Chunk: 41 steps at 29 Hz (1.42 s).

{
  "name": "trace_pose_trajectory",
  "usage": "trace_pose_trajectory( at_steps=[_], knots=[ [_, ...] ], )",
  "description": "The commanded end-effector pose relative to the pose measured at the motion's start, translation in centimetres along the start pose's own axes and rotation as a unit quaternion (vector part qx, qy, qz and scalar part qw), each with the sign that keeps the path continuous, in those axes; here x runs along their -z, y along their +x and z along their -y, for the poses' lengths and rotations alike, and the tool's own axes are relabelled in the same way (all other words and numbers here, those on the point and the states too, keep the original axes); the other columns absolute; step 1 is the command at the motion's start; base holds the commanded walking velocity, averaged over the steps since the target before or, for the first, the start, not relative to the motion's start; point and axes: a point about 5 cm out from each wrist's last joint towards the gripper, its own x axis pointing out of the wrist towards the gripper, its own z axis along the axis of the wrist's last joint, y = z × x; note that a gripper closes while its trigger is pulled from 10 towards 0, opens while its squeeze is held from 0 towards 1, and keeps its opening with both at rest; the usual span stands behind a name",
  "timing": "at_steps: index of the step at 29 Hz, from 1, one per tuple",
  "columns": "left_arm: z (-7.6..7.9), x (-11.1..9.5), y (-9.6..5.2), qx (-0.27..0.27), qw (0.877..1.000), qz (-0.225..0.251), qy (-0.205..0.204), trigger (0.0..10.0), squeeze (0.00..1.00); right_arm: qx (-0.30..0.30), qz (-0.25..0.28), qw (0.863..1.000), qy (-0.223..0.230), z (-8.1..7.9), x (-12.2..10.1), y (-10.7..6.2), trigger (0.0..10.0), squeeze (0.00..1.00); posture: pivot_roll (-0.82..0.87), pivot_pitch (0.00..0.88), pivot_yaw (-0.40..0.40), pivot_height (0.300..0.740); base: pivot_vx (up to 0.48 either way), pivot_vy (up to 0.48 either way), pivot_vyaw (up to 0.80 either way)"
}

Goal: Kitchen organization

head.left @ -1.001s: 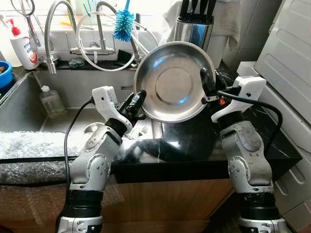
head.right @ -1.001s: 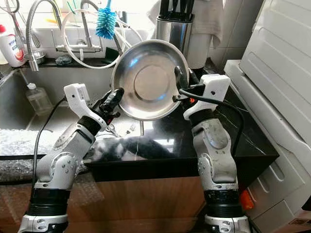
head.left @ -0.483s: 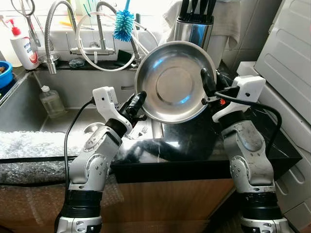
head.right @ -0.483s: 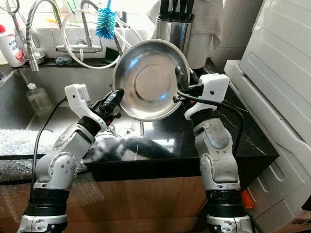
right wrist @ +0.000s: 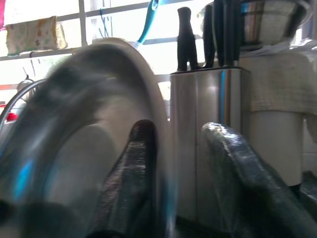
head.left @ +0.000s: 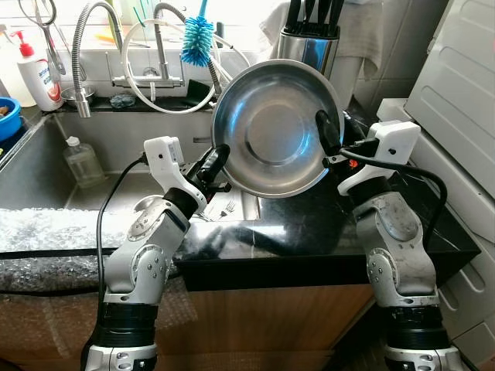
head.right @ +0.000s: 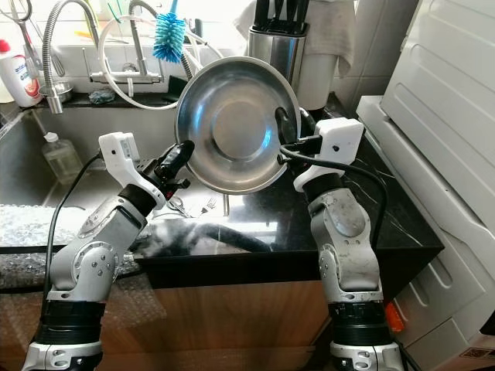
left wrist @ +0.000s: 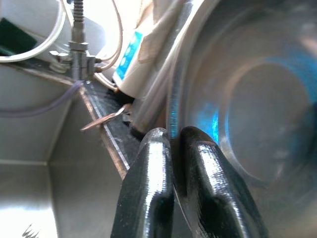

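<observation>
Since the earlier frame, the steel bowl has stayed in about the same place, with its hollow side facing the camera. The left gripper is holding it in the air above the black countertop, just beside the sink. The left gripper is pinching the bowl's lower left rim; in the left wrist view its two fingers are standing almost together, with the thin rim between them. The right gripper is open around the right rim, one finger lying inside the bowl and the other behind it, with a clear gap between the wall of the bowl and the outer finger. Behind the bowl a knife block is standing, and a blue brush is hanging near the faucet.
</observation>
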Motion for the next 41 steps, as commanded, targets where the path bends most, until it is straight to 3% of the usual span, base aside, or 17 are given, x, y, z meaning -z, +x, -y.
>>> trace_pose_trajectory(
  at_steps=[1,8,16,17,24,27,28,33,34,35,41],
  knots=[
    [1.7,1.3,0.5,0.043,0.998,-0.035,0.005,0.0,0.00,-0.027,0.024,0.999,-0.002,-1.2,-1.2,1.0,10.0,1.00,-0.14,0.000,-0.032,0.740,0.000,0.000,0.00],
    [1.3,1.0,0.6,0.025,0.999,-0.026,0.006,0.0,0.00,-0.030,0.036,0.999,0.014,-1.4,-1.5,1.1,10.0,1.00,-0.14,0.000,-0.031,0.740,0.000,0.000,0.00],
    [1.2,1.1,0.7,0.013,1.000,-0.024,0.014,0.0,0.00,-0.044,0.039,0.995,0.077,-1.8,-1.6,1.0,10.0,0.98,-0.14,0.000,-0.032,0.740,0.000,0.000,0.00],
    [1.2,1.1,0.7,0.010,1.000,-0.023,0.015,0.0,0.00,-0.052,0.040,0.994,0.091,-2.0,-1.6,0.9,10.0,0.00,-0.14,0.000,-0.032,0.740,0.000,0.000,0.00],
    [1.5,1.3,0.9,0.003,1.000,-0.019,0.014,0.0,0.00,-0.141,0.028,0.968,0.207,-4.1,-1.4,-0.1,10.0,0.00,-0.14,0.000,-0.032,0.740,0.000,0.000,0.00],
    [1.6,1.3,0.9,0.002,1.000,-0.018,0.016,0.0,0.00,-0.166,0.015,0.962,0.217,-4.8,-1.0,-0.6,10.0,0.00,-0.14,0.000,-0.033,0.740,0.000,0.000,0.00],
    [1.6,1.4,0.9,0.002,1.000,-0.019,0.017,0.5,0.00,-0.171,0.014,0.960,0.220,-4.9,-1.0,-0.6,10.0,0.00,-0.14,0.000,-0.032,0.740,0.000,0.000,0.00],
    [1.7,1.4,0.9,0.001,1.000,-0.019,0.019,0.5,0.00,-0.178,0.011,0.958,0.226,-5.0,-1.1,-0.8,10.0,0.00,-0.14,0.000,-0.032,0.740,0.000,0.000,0.00],
    [1.7,1.4,0.9,0.002,1.000,-0.019,0.019,2.5,0.00,-0.182,0.009,0.956,0.232,-5.1,-1.1,-0.8,10.0,0.00,-0.14,0.000,-0.032,0.740,0.000,0.000,0.00],
    [1.6,1.4,1.0,-0.003,1.000,-0.016,0.019,10.0,0.00,-0.191,0.009,0.952,0.239,-5.3,-1.2,-1.0,10.0,0.00,-0.14,0.000,-0.033,0.740,0.000,0.000,0.00],
    [1.1,1.0,1.1,-0.039,0.999,0.005,0.015,10.0,0.00,-0.229,0.032,0.934,0.273,-6.2,-2.4,-1.5,10.0,0.00,-0.14,0.000,-0.033,0.740,0.000,0.000,0.00]
  ],
)
